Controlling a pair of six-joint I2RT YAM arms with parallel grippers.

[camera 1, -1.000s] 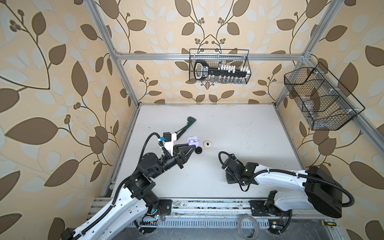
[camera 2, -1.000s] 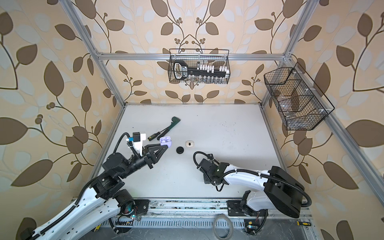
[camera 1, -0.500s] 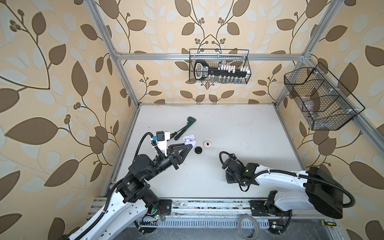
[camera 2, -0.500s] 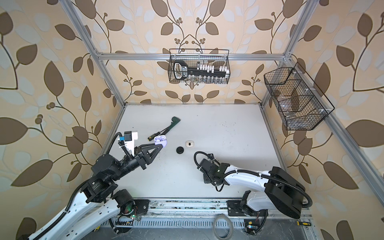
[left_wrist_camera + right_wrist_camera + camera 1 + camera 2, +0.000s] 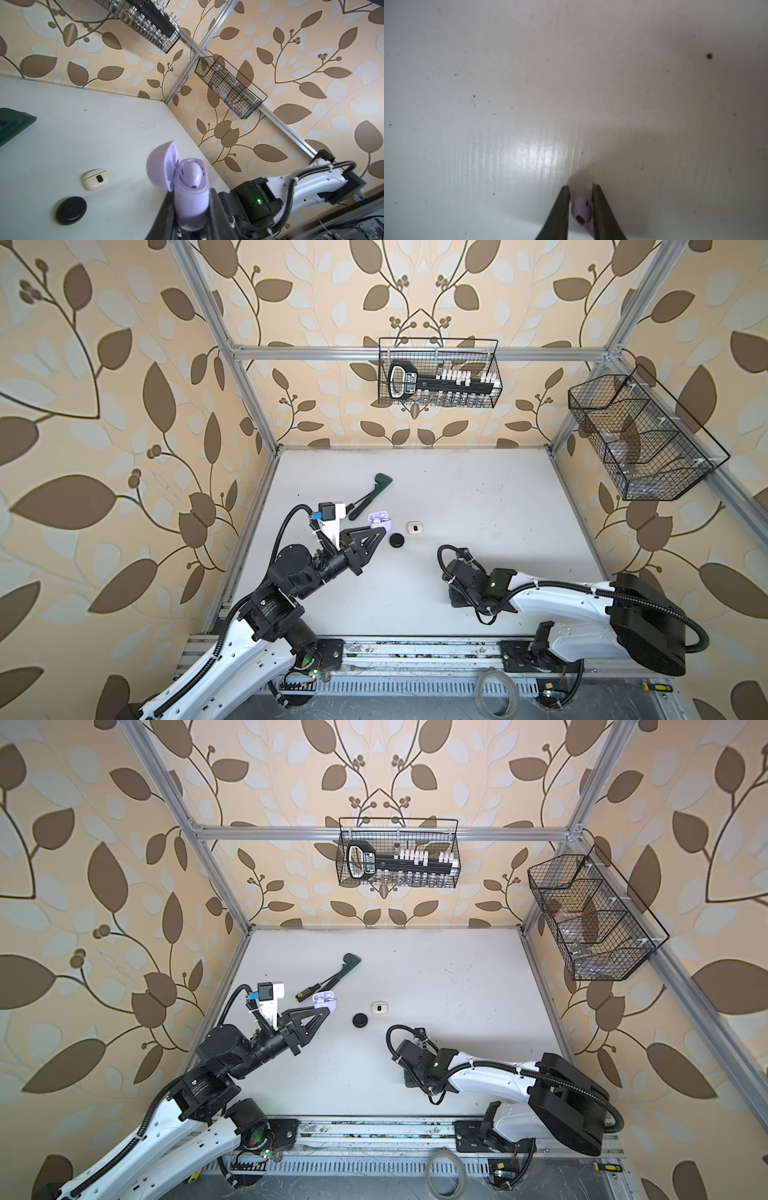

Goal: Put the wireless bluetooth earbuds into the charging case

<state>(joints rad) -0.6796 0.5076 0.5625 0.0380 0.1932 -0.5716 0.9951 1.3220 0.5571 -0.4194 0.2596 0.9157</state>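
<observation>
Three charging cases are in sight: a lavender case with its lid swung open, a shut black case and a shut cream-white case. The last two lie side by side on the white table, close but apart. Two earbuds show, both lavender. The seated earbud sits in the open case with its rounded head standing out of the top, and the pinched earbud is at the other arm. The left gripper is clamped on the lower body of the lavender case and holds it upright, just left of the black case in both top views. The right gripper stands narrow, one finger against each side of the pinched earbud, low over the tabletop; whether the bud touches the surface cannot be told. That gripper is hidden under its own wrist in both top views, at the near middle of the table and well apart from the held case. Two hand tools, a green tool and a screwdriver, lie behind the left gripper. Two wire baskets hang on the walls, the back basket and the side basket. Aluminium rails edge the table, and bare white surface runs from the cases to the far wall and the right rail.
</observation>
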